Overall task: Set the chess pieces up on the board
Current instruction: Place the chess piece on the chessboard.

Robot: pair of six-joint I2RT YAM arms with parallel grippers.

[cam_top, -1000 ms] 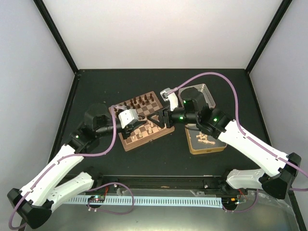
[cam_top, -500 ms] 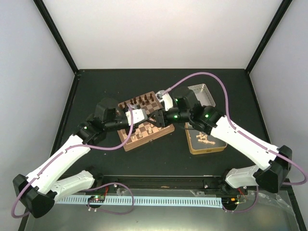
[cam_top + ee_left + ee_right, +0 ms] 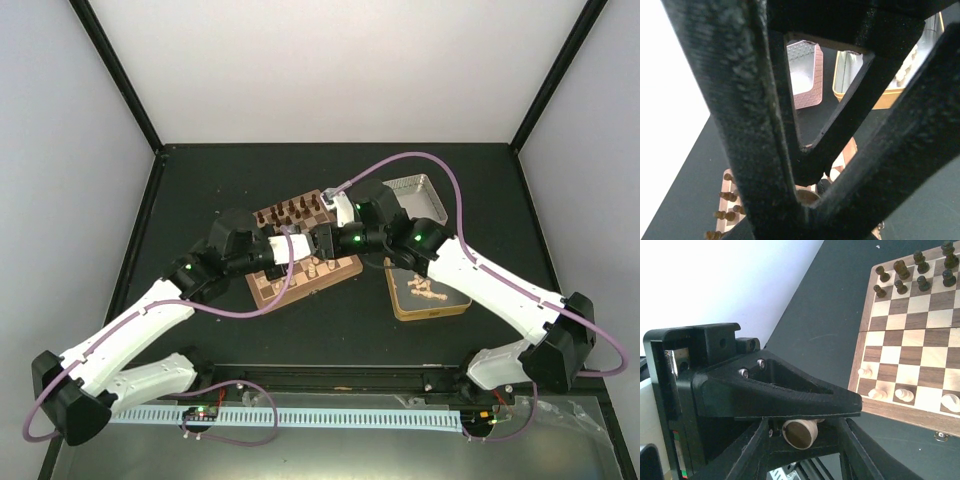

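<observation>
The left gripper's [image 3: 308, 244] fingers are pressed together on one pale piece [image 3: 800, 433]. In the right wrist view its round base faces the camera, just under the left finger's tip. The right gripper's [image 3: 320, 242] fingers are spread on either side of that piece. I cannot tell whether they touch it.

From above, the two grippers meet tip to tip over the board [image 3: 268, 290], near its middle and a little toward 1 o'clock. The left one comes in from 9 o'clock and the right one from 3 o'clock.

Four more pale pieces [image 3: 877, 394] show in the right wrist view, on the squares by the board's edge farthest from the dark ones. From above that is the 6 o'clock side. The dark pieces [image 3: 295, 210] stand in rows along the 12 o'clock side.

The gold tin [image 3: 395, 300] lies at 4 o'clock from the board, just beside it, and holds a heap of pale pieces [image 3: 425, 290]. The silver lid [image 3: 420, 190] lies at 2 o'clock from the board, partly hidden by the right arm. Board, tin and lid all rest on the black table [image 3: 200, 180].
</observation>
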